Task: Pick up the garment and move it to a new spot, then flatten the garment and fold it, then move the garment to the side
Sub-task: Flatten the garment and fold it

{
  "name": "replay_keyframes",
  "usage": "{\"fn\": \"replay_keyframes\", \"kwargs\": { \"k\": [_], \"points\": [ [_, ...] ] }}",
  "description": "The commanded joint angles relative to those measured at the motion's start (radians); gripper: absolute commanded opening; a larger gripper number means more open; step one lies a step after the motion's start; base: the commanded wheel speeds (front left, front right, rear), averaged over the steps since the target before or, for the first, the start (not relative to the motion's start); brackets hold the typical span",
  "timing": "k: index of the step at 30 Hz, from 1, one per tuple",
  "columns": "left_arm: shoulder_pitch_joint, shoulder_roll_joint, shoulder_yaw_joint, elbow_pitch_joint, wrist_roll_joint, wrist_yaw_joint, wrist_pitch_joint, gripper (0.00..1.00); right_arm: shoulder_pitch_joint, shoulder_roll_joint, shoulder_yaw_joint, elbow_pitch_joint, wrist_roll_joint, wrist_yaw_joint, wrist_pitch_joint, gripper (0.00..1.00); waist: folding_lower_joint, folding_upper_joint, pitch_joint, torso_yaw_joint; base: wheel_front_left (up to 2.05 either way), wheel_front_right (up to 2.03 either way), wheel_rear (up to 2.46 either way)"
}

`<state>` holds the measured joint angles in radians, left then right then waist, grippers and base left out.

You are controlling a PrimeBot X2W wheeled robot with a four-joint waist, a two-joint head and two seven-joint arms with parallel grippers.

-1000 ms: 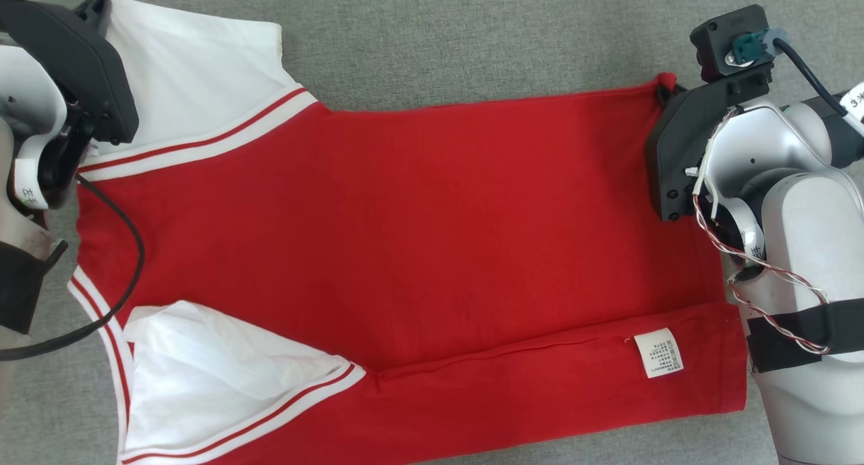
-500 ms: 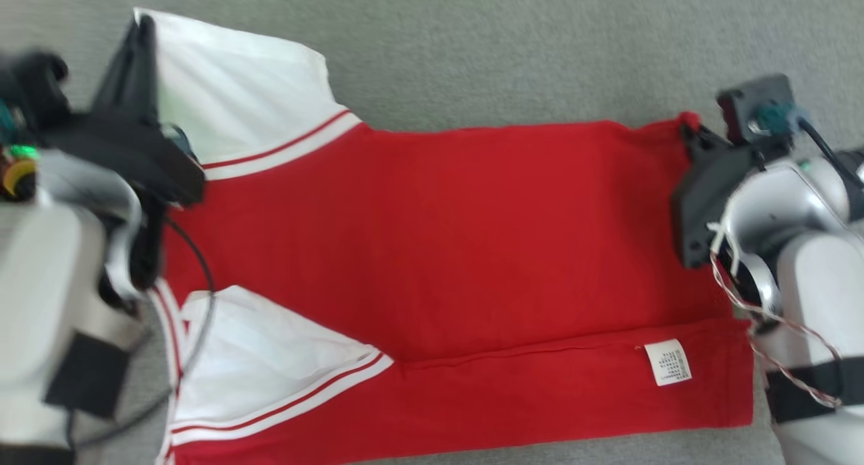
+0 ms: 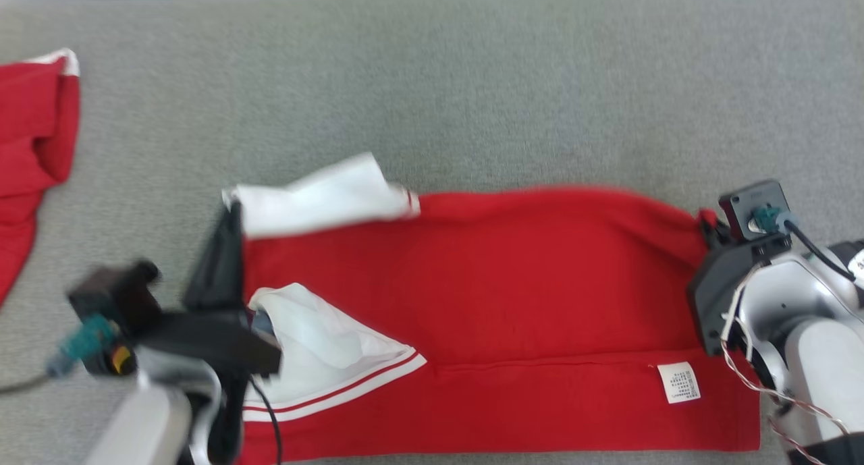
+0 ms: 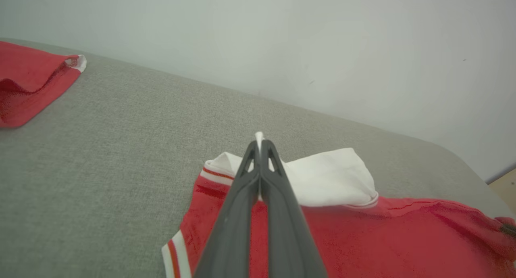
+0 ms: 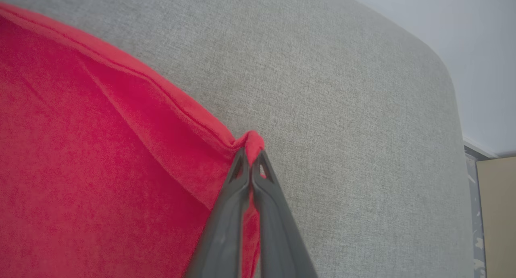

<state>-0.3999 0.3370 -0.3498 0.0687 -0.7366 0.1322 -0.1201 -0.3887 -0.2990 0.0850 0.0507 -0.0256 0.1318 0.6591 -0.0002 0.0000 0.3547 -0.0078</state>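
Note:
The red garment (image 3: pixel 526 283) with white sleeves lies spread on the grey padded surface (image 3: pixel 472 80), a white label (image 3: pixel 682 382) near its right front. My left gripper (image 3: pixel 233 210) is shut on the far white sleeve (image 3: pixel 317 198), which is lifted and curled; in the left wrist view the left gripper (image 4: pixel 259 143) pinches a tip of that sleeve (image 4: pixel 326 181). My right gripper (image 3: pixel 706 223) is shut on the far red hem corner, and in the right wrist view the right gripper (image 5: pixel 250 153) holds a bunched bit of the garment (image 5: pixel 80 169). The near sleeve (image 3: pixel 317 347) lies flat.
A second red garment (image 3: pixel 34 134) lies crumpled at the far left of the surface, also in the left wrist view as a red heap (image 4: pixel 28 84). A pale wall (image 4: pixel 282 36) rises behind the surface. The surface's rounded corner (image 5: pixel 439 68) is to the right.
The head camera has shifted, bringing more of the far surface and the second garment into view. Both grippers have drawn the garment's far edge toward the near edge; the far sleeve now curls up.

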Motion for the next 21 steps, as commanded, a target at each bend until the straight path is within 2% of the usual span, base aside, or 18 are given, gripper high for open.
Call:
{"fn": "replay_keyframes", "kwargs": {
  "k": [1, 6, 21],
  "points": [
    [0.047, -0.001, -0.006, -0.014, -0.003, 0.008, 0.001, 0.0, 0.022, -0.024, 0.009, 0.006, -0.005, -0.002, 0.014, 0.0, 0.0002, 0.0, -0.041, 0.021, 0.0, 0.0, 0.0],
    [0.141, -0.028, -0.016, -0.042, -0.041, 0.01, -0.016, 0.0, 0.056, -0.07, 0.025, 0.017, 0.013, -0.002, 0.042, 0.0, 0.0002, 0.0, -0.077, 0.031, 0.0, 0.0, 0.0],
    [0.303, -0.033, -0.022, -0.118, -0.106, 0.021, 0.0, 0.0, 0.099, -0.144, 0.078, 0.028, 0.05, -0.002, 0.096, 0.0, 0.0002, 0.0, -0.138, 0.059, 0.0, 0.0, 0.0]
  ]
}}
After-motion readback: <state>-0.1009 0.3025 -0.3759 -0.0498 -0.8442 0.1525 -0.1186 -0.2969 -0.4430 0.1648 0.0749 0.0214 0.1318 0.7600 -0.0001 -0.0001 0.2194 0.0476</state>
